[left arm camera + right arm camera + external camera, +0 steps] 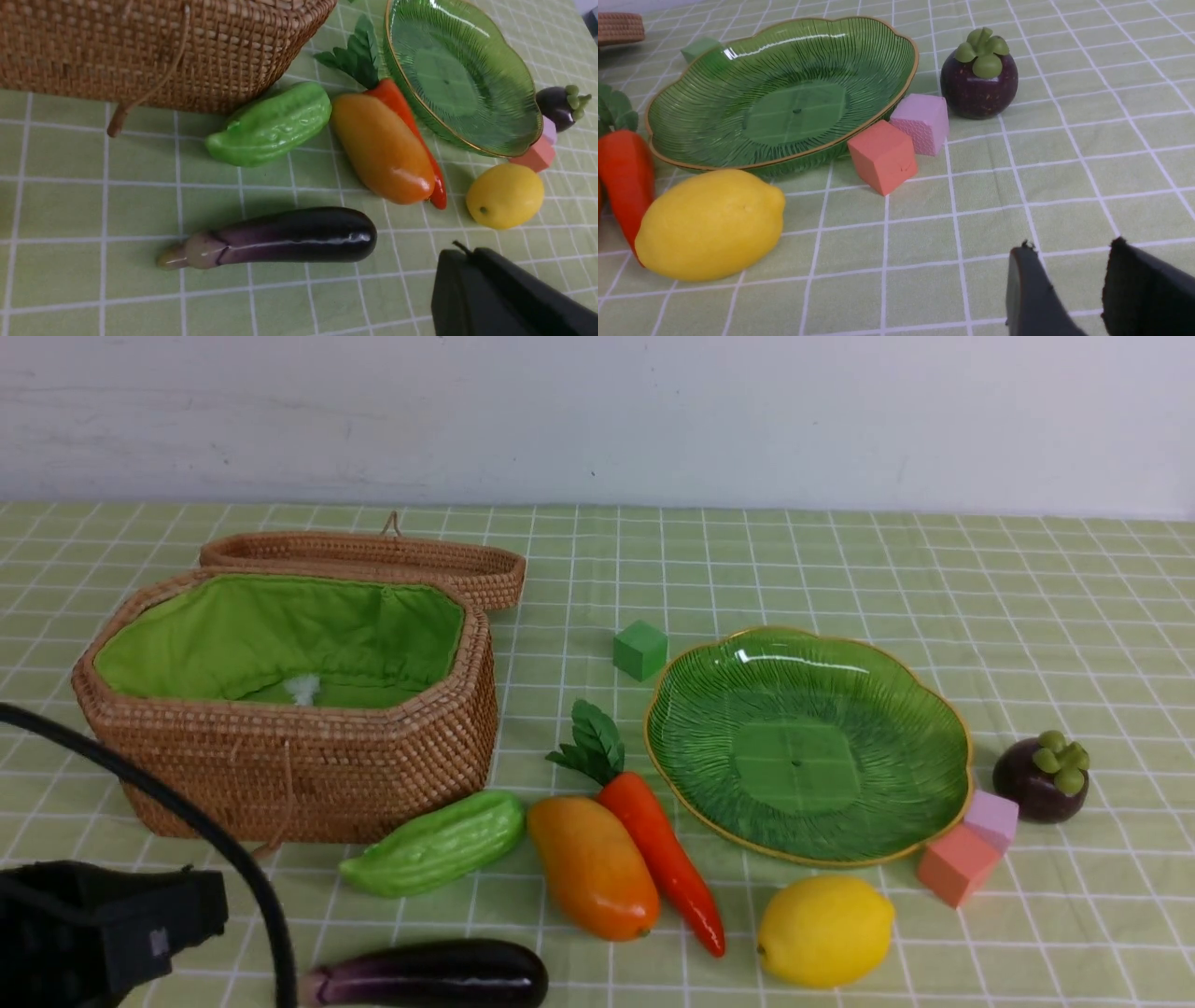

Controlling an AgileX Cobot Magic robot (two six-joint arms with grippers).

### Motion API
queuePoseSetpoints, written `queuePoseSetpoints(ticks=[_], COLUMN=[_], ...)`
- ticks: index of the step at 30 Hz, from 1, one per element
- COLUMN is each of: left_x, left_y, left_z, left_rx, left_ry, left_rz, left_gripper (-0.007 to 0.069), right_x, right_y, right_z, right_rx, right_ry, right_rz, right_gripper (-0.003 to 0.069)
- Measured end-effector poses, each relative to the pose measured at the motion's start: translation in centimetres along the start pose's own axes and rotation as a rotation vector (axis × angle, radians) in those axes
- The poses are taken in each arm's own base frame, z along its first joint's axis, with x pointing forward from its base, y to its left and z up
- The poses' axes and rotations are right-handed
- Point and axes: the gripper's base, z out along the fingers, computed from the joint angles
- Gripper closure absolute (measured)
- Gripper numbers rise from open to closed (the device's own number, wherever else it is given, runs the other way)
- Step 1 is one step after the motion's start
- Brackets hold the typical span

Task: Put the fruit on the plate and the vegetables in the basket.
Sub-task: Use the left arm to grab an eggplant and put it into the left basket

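The bench (840,560) carries every item. The basket (280,765) stands at the left with its lid (373,555) folded back behind it. The plate (840,691) sits right of centre, empty.

In front of them lie:
- the eggplant (439,975), nearest the robot
- the mango (593,868), touching the carrot (663,849)
- the bitter gourd (439,845), just beside the basket
- the lemon (824,931), in front of the plate
- the mangosteen (1038,779), right of the plate

The left tool (465,256) is fully closed and grips nothing. The right tool (1071,245) stands partly open and is unloaded.
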Motion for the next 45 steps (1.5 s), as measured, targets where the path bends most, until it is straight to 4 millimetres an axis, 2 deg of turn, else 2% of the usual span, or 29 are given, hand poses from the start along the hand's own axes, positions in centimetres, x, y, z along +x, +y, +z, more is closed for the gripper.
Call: queuePoseSetpoints(ticks=[4,7,11,16,22,24,25,27,30,33,39,45], left_x=[0.3,0.7,0.6,0.4,0.5,0.4,0.1,-0.4,-1.0,-1.6,-1.7,-1.4], left_y=[-1.2,-1.8,-2.2,-2.4,-2.9,-3.1,-3.6,-4.0,-4.7,-5.2,-5.4,-5.8], left_z=[-0.2,-0.2,-0.2,-0.2,-0.7,-0.9,-1.3,-1.7,-2.2,-2.5,-2.5,-0.7], left_rx=[0.074,0.117,0.152,0.180,0.209,0.217,0.232,0.240,0.252,0.269,0.282,0.303], left_ry=[0.038,0.072,0.054,0.034,0.076,0.087,0.101,0.118,0.165,0.210,0.253,0.341], left_rz=[0.137,0.230,0.191,0.208,0.291,0.303,0.322,0.347,0.384,0.422,0.499,0.600], left_gripper=[0.0638,0.0638,0.0638,0.0638,0.0638,0.0638,0.0638,0.0638,0.0638,0.0638,0.0638,0.0638], right_x=[-0.2,-1.1,-2.4,-3.3,-10.8,-12.0,-14.1,-16.2,-18.9,-21.3,-22.7,-22.7], right_y=[0.4,0.6,0.7,1.2,4.6,5.1,5.8,6.4,7.1,7.8,8.6,8.8], right_z=[0.1,0.0,-0.3,-0.9,-5.0,-5.6,-6.4,-7.2,-8.0,-8.8,-10.5,-10.8], right_rx=[-0.048,-0.096,-0.139,-0.182,-0.314,-0.334,-0.360,-0.382,-0.415,-0.464,-0.576,-0.633], right_ry=[-0.036,-0.125,-0.259,-0.216,0.124,0.189,0.294,0.379,0.418,0.365,0.266,0.246], right_rz=[0.171,0.319,0.435,0.527,0.201,0.134,0.042,-0.044,-0.131,-0.201,-0.336,-0.388], right_gripper=[0.0417,0.0417,0.0421,0.0474,0.0622,0.0639,0.0652,0.0654,0.0654,0.0654,0.0652,0.0650])
